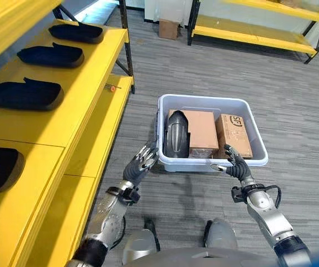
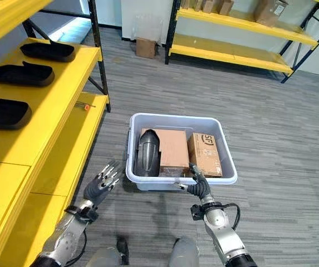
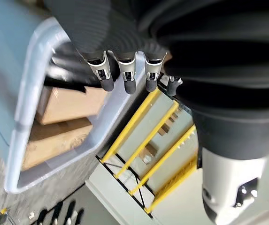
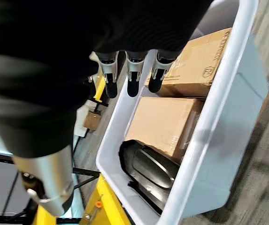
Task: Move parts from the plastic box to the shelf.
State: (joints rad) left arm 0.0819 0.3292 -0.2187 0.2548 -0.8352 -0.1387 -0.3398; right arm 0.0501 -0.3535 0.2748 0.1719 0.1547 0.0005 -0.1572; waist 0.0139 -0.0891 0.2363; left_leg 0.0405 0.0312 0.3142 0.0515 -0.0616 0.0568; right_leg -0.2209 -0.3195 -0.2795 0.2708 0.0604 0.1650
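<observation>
From the left eye view, you have the plastic box [image 1: 211, 133] on the floor right in front of you, with a dark moulded part [image 1: 176, 138] standing at its left end and two cardboard boxes [image 1: 202, 131] beside it. Your left hand [image 1: 141, 164] hangs just outside the box's left wall, fingers loose and holding nothing. Your right hand [image 1: 234, 165] sits at the near rim, fingers open and clasping no part. The yellow shelf [image 1: 70, 94] on your left already carries several dark parts [image 1: 52, 55] in a row.

In the right eye view the left hand [image 2: 103, 183] shows its fingers spread, well short of the rim.

The left wrist view shows straight fingers [image 3: 127, 79] above the box's corner, nothing between them.

The right wrist view puts your fingers [image 4: 133, 78] over the rim, with the dark part [image 4: 149, 174] lying further along inside.

To pick well, I'd judge the dark part the one to take: bring the left hand over the wall, close round its left side near the lower end, and lift straight up so it clears the cardboard.
</observation>
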